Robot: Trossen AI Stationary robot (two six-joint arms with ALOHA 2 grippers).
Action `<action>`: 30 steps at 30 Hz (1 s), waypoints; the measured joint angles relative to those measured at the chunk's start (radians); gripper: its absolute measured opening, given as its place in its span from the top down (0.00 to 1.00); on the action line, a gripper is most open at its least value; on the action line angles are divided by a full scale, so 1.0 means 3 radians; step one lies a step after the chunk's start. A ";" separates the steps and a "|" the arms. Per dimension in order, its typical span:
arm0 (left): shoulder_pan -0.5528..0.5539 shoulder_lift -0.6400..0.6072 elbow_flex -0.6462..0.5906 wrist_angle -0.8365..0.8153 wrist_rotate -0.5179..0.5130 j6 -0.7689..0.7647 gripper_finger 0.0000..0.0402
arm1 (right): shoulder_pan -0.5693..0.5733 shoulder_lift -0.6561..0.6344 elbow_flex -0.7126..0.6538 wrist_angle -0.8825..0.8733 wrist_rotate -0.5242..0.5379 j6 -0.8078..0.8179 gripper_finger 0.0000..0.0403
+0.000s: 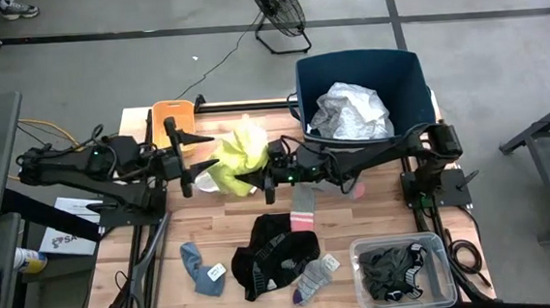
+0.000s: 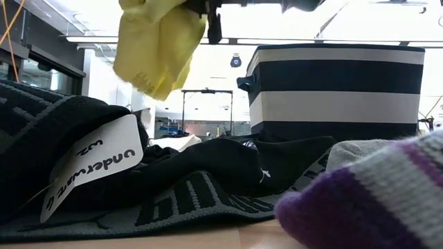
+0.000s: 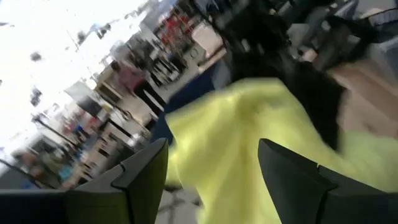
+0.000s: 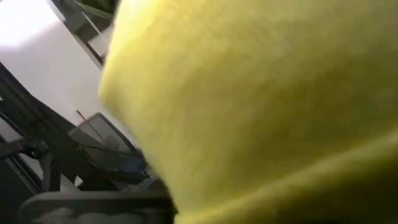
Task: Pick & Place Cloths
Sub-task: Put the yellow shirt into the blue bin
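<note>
A neon yellow cloth (image 1: pixel 239 155) hangs above the table's middle, between my two grippers. My right gripper (image 1: pixel 255 178) reaches in level from the right and is shut on it. The cloth fills most of the right wrist view (image 4: pixel 261 112) and hides one of the fingers there. My left gripper (image 1: pixel 198 161) stands open just left of the cloth, which shows beyond its spread fingers (image 3: pixel 212 149). Whether they brush it, I cannot tell. A white cloth (image 1: pixel 352 112) lies in the navy tub (image 1: pixel 309 84). On the table's near half lie a black garment (image 1: pixel 272 251) and socks (image 1: pixel 202 268). My right gripper holds the yellow cloth by a bunched part at its near right side (image 1: pixel 249 175), coming level from the table's right. The cloth itself hides the pinch. In the low view the cloth (image 2: pixel 156 45) hangs below the gripper (image 2: pixel 214 24), slack and clear of the table.
An orange tray (image 1: pixel 171 118) stands at the far left, behind my left gripper. A clear bin (image 1: pixel 402 269) with dark cloths sits at the near right corner. A grey sock with a pink end (image 1: pixel 303 208) lies under my right arm, and a grey and purple sock (image 1: pixel 313 278) lies at the table's near edge.
</note>
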 joint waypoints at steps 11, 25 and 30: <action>0.0001 -0.0236 0.0000 -0.0655 0.0019 -0.0850 0.40 | -0.0109 -0.0678 0.0001 -0.0754 0.0212 -0.0380 0.83; 0.0003 -0.0209 -0.0005 -0.1112 0.0092 -0.1268 0.39 | -0.0159 -0.1747 0.0003 -0.1881 0.1203 -0.0986 0.83; 0.0002 -0.0207 -0.0005 -0.1154 0.0088 -0.1297 0.39 | -0.0171 -0.2036 0.0003 -0.2518 0.1761 -0.0994 0.83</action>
